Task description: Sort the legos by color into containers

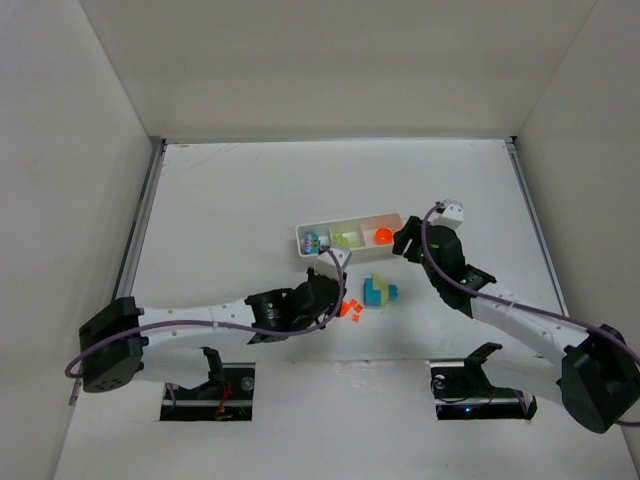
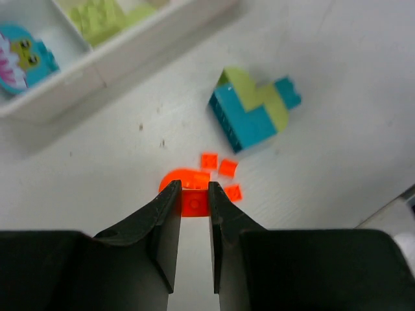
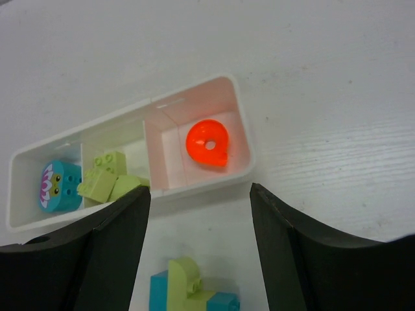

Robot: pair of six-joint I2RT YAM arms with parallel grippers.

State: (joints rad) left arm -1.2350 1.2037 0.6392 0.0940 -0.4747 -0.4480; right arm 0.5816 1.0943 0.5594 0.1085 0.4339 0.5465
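Our left gripper (image 2: 193,192) is nearly closed, its two fingers pinching an orange-red lego (image 2: 193,203) above the table (image 1: 230,200). Just beyond the fingertips we see three small orange-red bits (image 2: 227,168) lying loose. Farther out sits a joined teal and yellow-green cluster (image 2: 253,110).

Our right gripper (image 3: 200,191) hangs over the near rim of the tray (image 3: 249,152) with its fingers spread wide and nothing between them.

The tray lies on the table beyond both grippers. Its left compartment holds a teal piece (image 3: 58,186) with a printed face. The middle one holds yellow-green legos (image 3: 107,178), and the right one a round orange-red piece (image 3: 207,144). From the top view we see the cluster between the two arms, near the tray but not touching it.
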